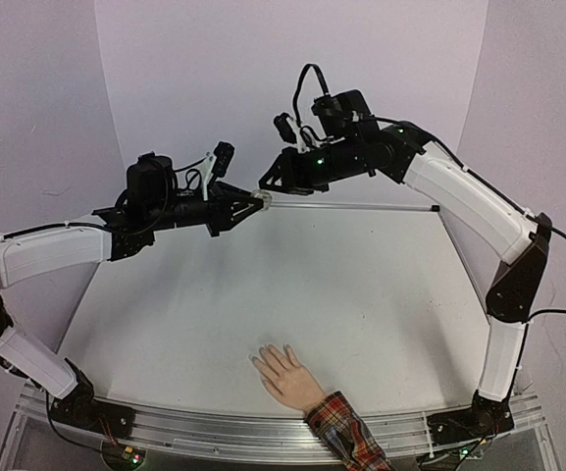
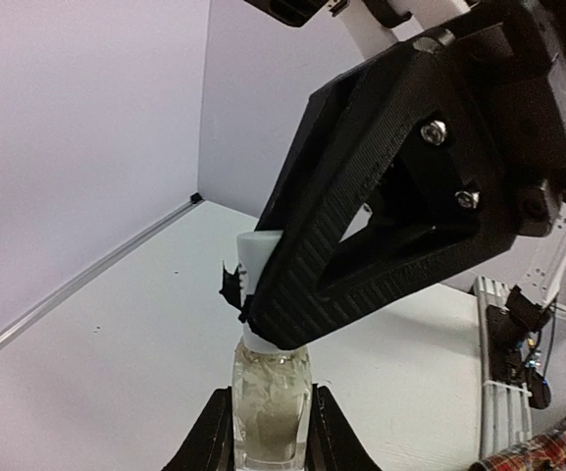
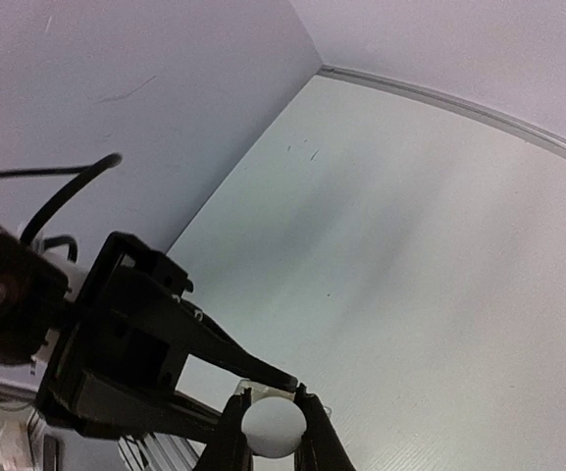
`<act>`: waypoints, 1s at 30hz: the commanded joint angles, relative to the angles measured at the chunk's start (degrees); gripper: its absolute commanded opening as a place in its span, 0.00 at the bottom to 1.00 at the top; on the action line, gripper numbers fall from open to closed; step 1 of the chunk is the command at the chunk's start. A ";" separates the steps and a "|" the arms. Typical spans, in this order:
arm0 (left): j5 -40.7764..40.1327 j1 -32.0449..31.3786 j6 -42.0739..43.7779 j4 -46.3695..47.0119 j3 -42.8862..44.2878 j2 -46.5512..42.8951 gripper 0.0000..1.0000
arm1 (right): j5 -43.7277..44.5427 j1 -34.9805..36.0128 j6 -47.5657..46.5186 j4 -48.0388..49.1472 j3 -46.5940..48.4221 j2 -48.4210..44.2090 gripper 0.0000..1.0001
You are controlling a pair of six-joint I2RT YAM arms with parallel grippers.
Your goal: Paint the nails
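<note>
Nails (image 1: 260, 359): recorded at the fingertips of a flesh-coloured mannequin hand (image 1: 284, 378), laid flat at the near edge of the table (image 1: 361, 285), fingers pointed away and to the left; single nails were too small to be told apart. A red plaid cuff (image 1: 344, 429) was noted at the wrist

Top view only: the hand and both arms were shown whole. The left gripper (image 1: 253, 203) and right gripper (image 1: 266, 189) were met tip to tip above the middle of the far edge of the table, well apart from the nails

Left wrist view only: a clear glass polish bottle (image 2: 271, 392) was seen pinched at its sides by the left gripper, and its white cap (image 2: 258, 250) was clamped from above by the right gripper. A corner of plaid was caught at the lower right; the nails were not shown

Right wrist view only: the cap was seen end-on as a white disc, pressed between the right gripper's fingers (image 3: 231, 432), with the left gripper just behind it; neither hand nor nails were shown
</note>
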 commanded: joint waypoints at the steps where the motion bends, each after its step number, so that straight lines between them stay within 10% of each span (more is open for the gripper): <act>1: 18.80 0.46 -6.05 4.95 0.57 -5.89 0.00 | -12.08 -0.93 -14.67 1.12 -6.41 -8.48 0.00; 10: 33.85 1.65 -14.21 7.23 1.05 -5.99 0.00 | -24.39 -1.29 -25.77 1.24 -11.93 -14.82 0.00; 30: 35.50 1.93 -12.76 7.04 2.52 -2.81 0.00 | -28.13 -1.35 -30.73 3.14 -17.54 -19.68 0.00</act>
